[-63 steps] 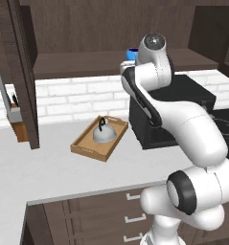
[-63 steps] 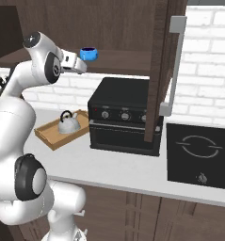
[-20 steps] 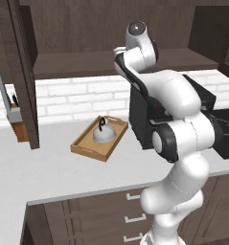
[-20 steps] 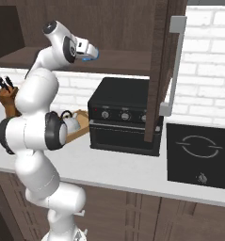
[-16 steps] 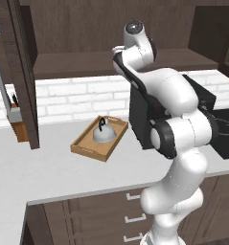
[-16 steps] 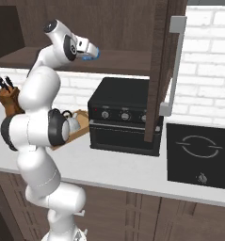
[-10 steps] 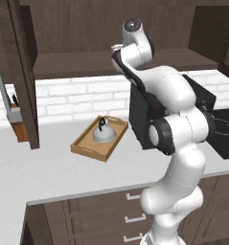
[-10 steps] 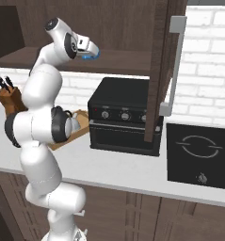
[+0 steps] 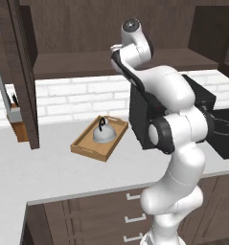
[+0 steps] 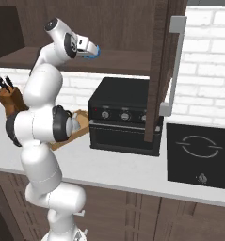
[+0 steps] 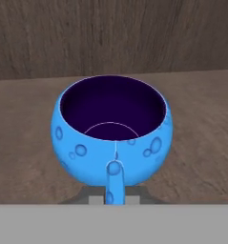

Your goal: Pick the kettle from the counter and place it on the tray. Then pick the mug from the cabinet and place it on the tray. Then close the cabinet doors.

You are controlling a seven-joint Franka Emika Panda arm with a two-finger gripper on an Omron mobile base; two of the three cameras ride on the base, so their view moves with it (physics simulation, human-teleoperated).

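Observation:
The blue mug (image 11: 110, 138) stands upright on the cabinet shelf (image 11: 201, 143), its little handle pointing at the hand. My gripper (image 11: 113, 198) is shut on that handle, a fingertip on either side of it. From the right base view the gripper (image 10: 87, 48) reaches into the cabinet (image 10: 123, 28) with the mug (image 10: 94, 51) at its tip. The silver kettle (image 9: 105, 134) sits in the wooden tray (image 9: 85, 147) on the counter (image 9: 58, 170). Both cabinet doors stand open: the left door (image 9: 24, 72) and the right door (image 10: 162, 70) with its silver bar handle.
A black oven box (image 10: 124, 123) stands on the counter right of the tray (image 10: 72, 128). A knife block (image 10: 7, 100) is at the far left, and a black cooktop (image 10: 198, 153) at the right. The open doors jut out over the counter on both sides.
The fingers have closed on the mug's handle. The arm has hardly moved, and the mug stays on the shelf.

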